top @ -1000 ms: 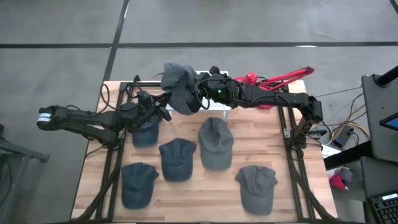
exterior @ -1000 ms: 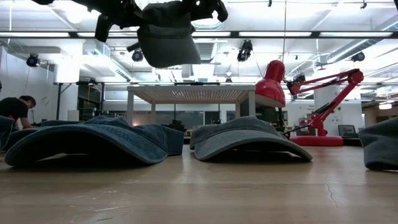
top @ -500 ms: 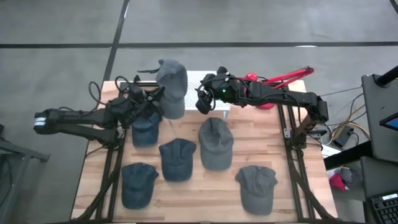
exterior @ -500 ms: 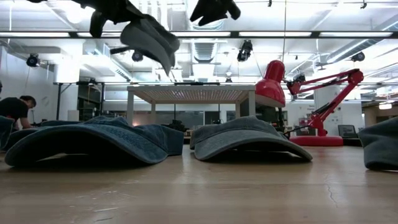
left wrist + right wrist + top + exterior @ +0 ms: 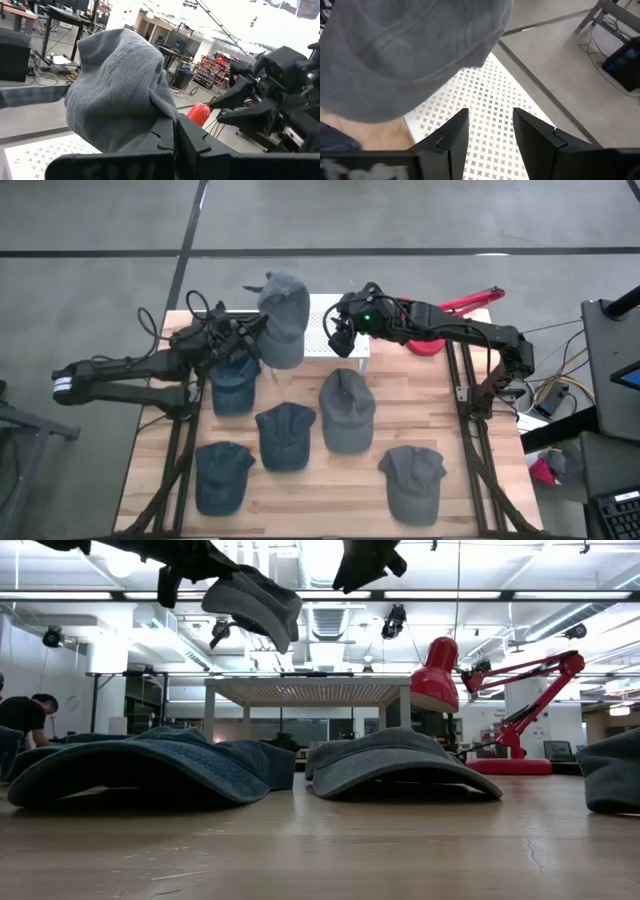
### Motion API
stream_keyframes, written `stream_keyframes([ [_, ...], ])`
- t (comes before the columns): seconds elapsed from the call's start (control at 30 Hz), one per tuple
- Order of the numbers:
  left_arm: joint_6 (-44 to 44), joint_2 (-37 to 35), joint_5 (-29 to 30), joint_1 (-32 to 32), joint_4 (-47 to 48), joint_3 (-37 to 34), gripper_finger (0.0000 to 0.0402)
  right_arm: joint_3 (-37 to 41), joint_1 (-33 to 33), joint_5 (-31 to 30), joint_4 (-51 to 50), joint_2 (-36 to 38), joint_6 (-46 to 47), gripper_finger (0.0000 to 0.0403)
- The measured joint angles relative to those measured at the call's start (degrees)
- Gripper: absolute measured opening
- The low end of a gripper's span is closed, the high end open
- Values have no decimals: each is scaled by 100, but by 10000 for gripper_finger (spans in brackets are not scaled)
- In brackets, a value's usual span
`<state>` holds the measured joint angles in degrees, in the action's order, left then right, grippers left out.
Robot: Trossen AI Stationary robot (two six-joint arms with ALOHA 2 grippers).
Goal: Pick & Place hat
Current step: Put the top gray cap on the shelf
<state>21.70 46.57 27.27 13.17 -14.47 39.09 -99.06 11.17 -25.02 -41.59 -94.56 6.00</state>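
Note:
A grey cap is up in the air over the table's far edge, next to a white perforated board. My left gripper reaches in from the left and is shut on it; the left wrist view shows the cap bulging past the shut left gripper. In the low view the cap hangs tipped. My right gripper is to the right of the cap, open and apart from it; in its own view the cap lies beyond the right gripper. My left gripper pinches a bunched fold of the cap's crown cloth between its two fingers, on the side of the cap nearest the arm. It comes at it roughly level from the table's left. The cap is lifted clear of the table, tilted, its brim drooping.
Several dark caps lie on the wooden table. A red desk lamp stands at the far right behind the right arm. Metal frame legs run down both sides.
A second ago both grippers were at the cap, but only the left held it. The right gripper has drawn back toward the table's right. The cap has stayed aloft with the left gripper alone, swinging slightly toward the left and tipping over.

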Motion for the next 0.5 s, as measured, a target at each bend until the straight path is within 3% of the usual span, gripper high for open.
stream_keyframes([
  [0.5,703,676,-1829,1396,-349,0,0,1166,169,2,104,760,299,123],
])
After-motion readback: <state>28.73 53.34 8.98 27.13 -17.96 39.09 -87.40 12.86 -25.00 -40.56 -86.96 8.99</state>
